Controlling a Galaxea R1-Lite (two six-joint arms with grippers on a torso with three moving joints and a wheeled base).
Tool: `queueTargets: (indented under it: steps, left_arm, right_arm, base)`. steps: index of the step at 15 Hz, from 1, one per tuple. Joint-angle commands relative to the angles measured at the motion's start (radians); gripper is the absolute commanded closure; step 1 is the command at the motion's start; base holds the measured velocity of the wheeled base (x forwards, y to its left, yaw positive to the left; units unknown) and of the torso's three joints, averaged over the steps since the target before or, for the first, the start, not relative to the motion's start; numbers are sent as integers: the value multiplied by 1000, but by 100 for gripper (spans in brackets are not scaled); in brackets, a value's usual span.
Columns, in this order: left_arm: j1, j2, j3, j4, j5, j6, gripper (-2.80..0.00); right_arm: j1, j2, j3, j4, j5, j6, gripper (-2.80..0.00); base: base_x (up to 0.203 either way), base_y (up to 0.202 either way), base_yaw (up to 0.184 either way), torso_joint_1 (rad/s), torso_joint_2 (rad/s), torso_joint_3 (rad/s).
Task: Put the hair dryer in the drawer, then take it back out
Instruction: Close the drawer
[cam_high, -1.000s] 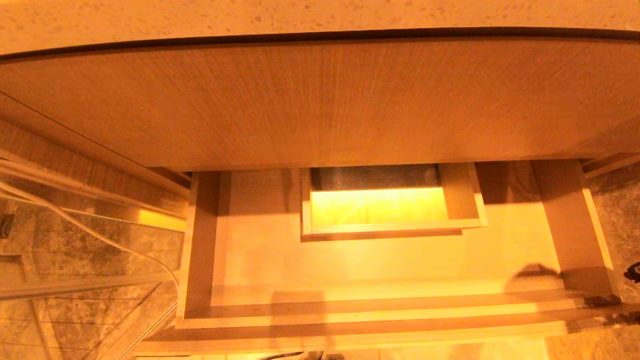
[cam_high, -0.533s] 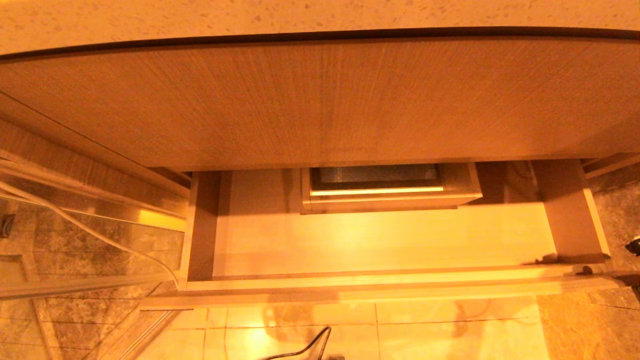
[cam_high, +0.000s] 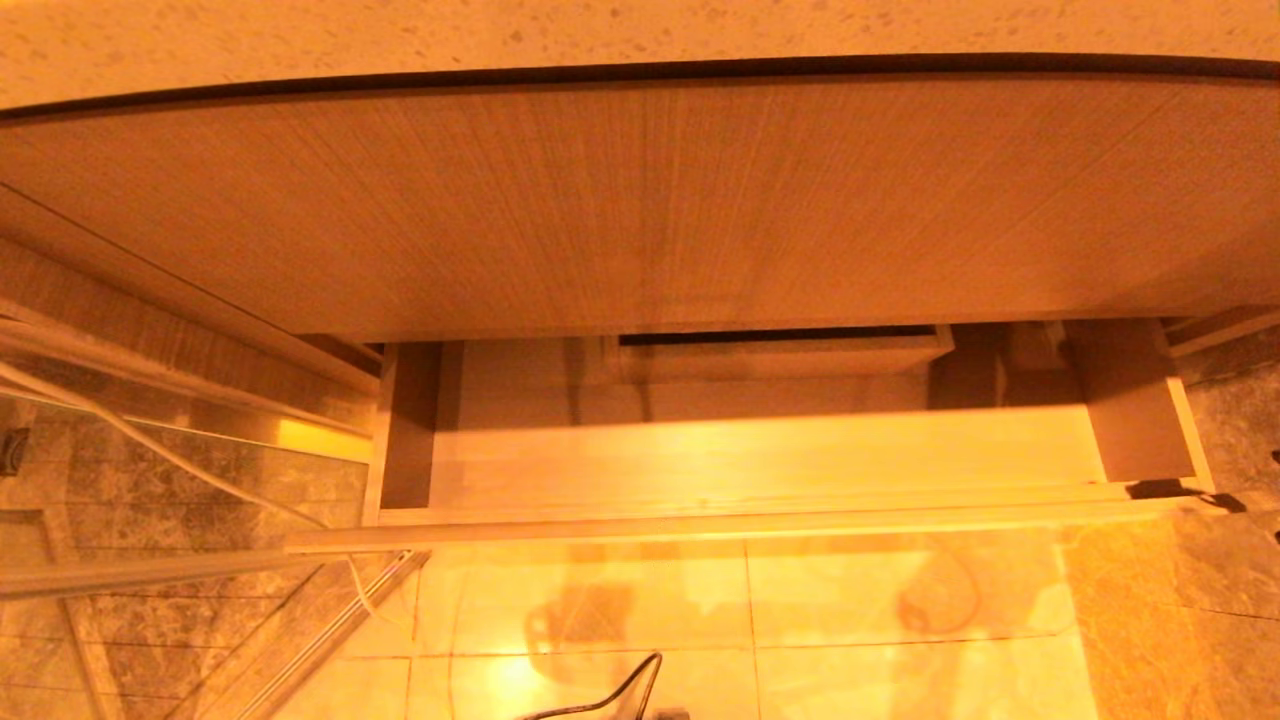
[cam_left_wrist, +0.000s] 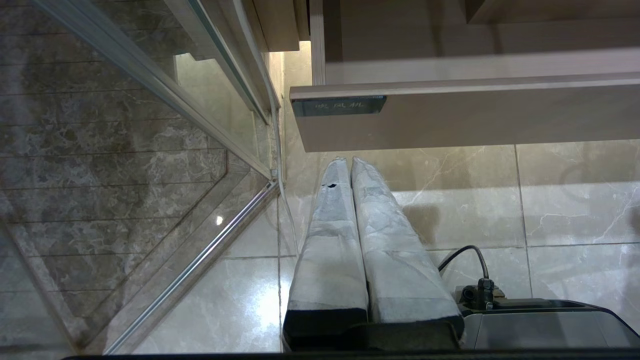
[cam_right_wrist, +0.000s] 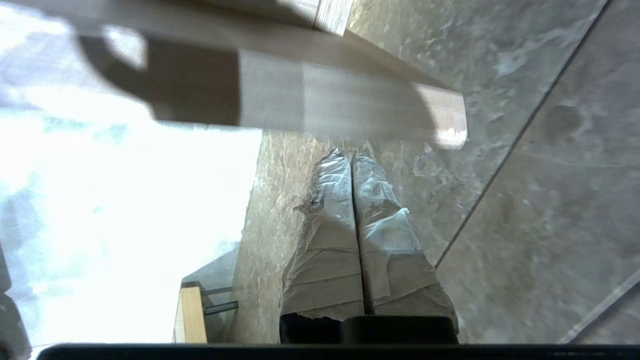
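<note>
1. Drawer (cam_high: 760, 470): light wood grain with fine lines; pale interior under amber light.
2. Panel (cam_high: 640, 200) above the drawer: wood grain in the same tone, thin dark strip along its top edge.
3. Countertop (cam_high: 600, 25): pale, speckled.
4. Floor tiles (cam_left_wrist: 550, 200): glossy beige marble, white veins.
5. Wall tiles (cam_left_wrist: 100, 150): grey-brown marble, mottled.
6. Left gripper (cam_left_wrist: 350, 162): fingers wrapped in pale grey covering, black at the base.
7. Right gripper (cam_right_wrist: 350, 155): fingers in crinkled grey-white wrap, black base.
8. Label (cam_left_wrist: 339, 106) on the drawer front: dark, glossy, faint pale characters.
</note>
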Motion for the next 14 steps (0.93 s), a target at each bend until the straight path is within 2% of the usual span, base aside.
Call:
queueTargets:
  steps: [1,4,6,8,10,12,14]
  left_arm:
    - [0,0,0,0,0,0,0]
    - [0,0,0,0,0,0,0]
    - [0,0,0,0,0,0,0]
    - [0,0,0,0,0,0,0]
    - [0,0,0,0,0,0,0]
    - [0,0,0,0,0,0,0]
    - [0,0,0,0,0,0,0]
  right_arm:
    - [0,-27,19,-5,3,-10,0]
    - [0,-42,28,-13,6,-28,0]
    - [6,-40,56,-88,27,-37,0]
    - [12,-32,85,-153,39,-88,0]
    - [10,-35,90,-138,33,-135,0]
    - [7,-38,104,-52,27,-163,0]
    - [-10,-65,111,-43,24,-251,0]
  base:
    - [0,0,0,0,0,0]
    - [0,0,0,0,0,0]
    - [0,0,0,0,0,0]
    - [0,0,0,0,0,0]
    - [0,0,0,0,0,0]
    - [0,0,0,0,0,0]
    - [0,0,0,0,0,0]
